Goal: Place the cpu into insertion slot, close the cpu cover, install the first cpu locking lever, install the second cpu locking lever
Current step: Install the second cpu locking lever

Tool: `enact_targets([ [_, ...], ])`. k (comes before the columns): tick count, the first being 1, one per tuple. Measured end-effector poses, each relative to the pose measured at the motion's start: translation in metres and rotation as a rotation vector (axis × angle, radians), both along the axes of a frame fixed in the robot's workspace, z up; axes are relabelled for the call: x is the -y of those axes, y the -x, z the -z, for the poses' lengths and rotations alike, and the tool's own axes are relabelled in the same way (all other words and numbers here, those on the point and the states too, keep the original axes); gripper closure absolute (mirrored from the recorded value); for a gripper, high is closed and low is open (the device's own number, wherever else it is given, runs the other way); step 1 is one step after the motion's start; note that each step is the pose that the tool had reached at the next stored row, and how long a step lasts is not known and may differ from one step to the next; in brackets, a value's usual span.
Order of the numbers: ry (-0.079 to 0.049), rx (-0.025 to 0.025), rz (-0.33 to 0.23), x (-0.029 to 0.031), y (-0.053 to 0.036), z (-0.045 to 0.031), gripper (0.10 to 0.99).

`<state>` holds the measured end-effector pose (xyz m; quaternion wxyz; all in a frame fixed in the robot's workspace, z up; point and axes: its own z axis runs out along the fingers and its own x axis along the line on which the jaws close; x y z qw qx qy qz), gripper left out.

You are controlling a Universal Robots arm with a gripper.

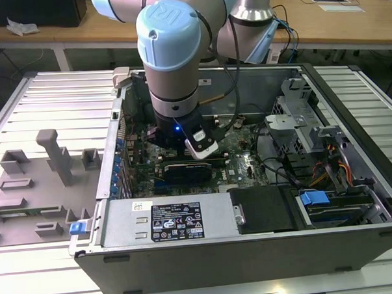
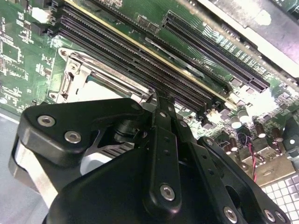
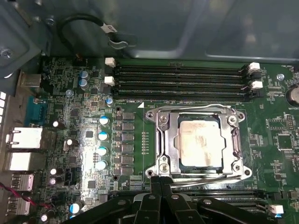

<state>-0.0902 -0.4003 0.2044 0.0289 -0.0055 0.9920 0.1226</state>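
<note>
In the first wrist view the cpu (image 3: 201, 142), a square chip with a pale silver top, lies flat in the insertion slot, whose contact field is hidden under it. The cpu cover (image 3: 172, 140), a silvery frame, lies down around the chip. Thin wire locking levers run along the far side (image 3: 196, 108) and the near side (image 3: 205, 171) of the socket. My gripper (image 3: 161, 181) is shut, its black fingertips pressed together at the socket's near edge by the near lever. In the second wrist view the gripper (image 2: 156, 96) sits at the cover's (image 2: 100, 74) edge.
The arm (image 1: 173, 76) reaches down into an open computer case (image 1: 351, 114). Long black memory slots (image 3: 182, 79) flank the socket, with capacitors (image 3: 103, 142) beside it. A power supply (image 1: 176, 219) and drive cage (image 1: 335, 199) fill the case front. Grey fixtures (image 1: 56, 156) stand on the exterior view's left.
</note>
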Motion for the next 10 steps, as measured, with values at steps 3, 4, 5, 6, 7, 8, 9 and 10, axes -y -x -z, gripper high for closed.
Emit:
enact_targets([
  [3,-0.001,0.0,-0.002,-0.0005,0.0013,0.0008,0.98],
  [4,-0.001,0.0001,-0.002,-0.0013,0.0021,0.0011,0.98],
  [5,-0.001,0.0001,-0.003,-0.0019,0.0026,0.0013,0.98],
  [6,-0.002,0.0,-0.003,-0.0028,0.0031,0.0015,0.98],
  [7,-0.002,0.0001,-0.003,-0.0033,0.0034,0.0018,0.98],
  [8,-0.002,0.0001,-0.003,-0.0042,0.0034,0.0025,0.98],
  [9,-0.003,0.0,-0.003,-0.0046,0.0033,0.0035,0.98],
  [10,-0.003,0.0,-0.003,-0.0051,0.0034,0.004,0.98],
])
